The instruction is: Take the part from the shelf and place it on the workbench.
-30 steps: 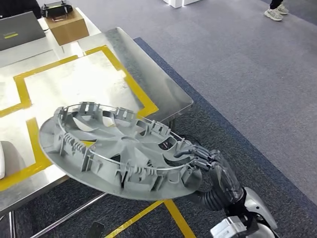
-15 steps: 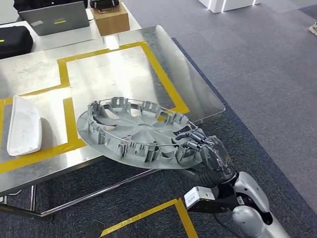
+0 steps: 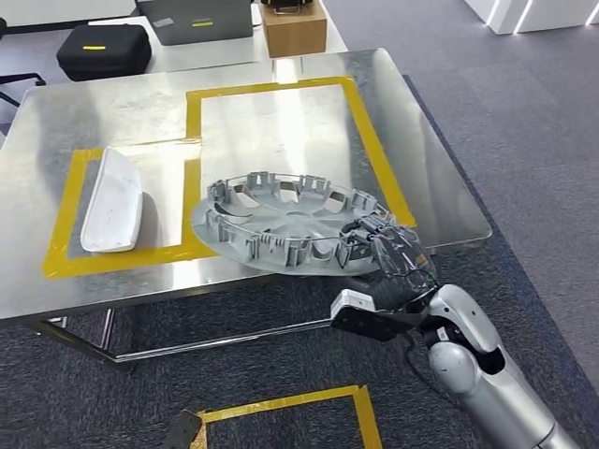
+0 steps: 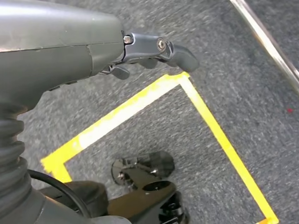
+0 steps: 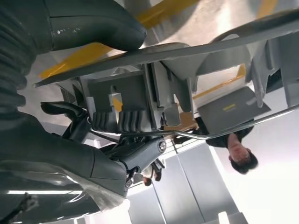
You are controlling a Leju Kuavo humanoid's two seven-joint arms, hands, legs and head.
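Head view shows the right hand [image 3: 393,254] clamped on the rim of a grey wheel cover [image 3: 293,223], carried ribbed side up over the near edge of the steel desk [image 3: 452,201]. The left hand [image 4: 151,51] hangs empty above the carpet, fingers loosely apart. The placing step seems underway; next, lower the cover inside the yellow tape outline [image 3: 367,122] and release.

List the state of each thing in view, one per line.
wheel cover: held level over the workbench's near edge, ribbed side up, not yet set down
right hand: grips the wheel cover's rim
left hand: holds nothing, above the carpet
white part: lying on the workbench
laptop: open
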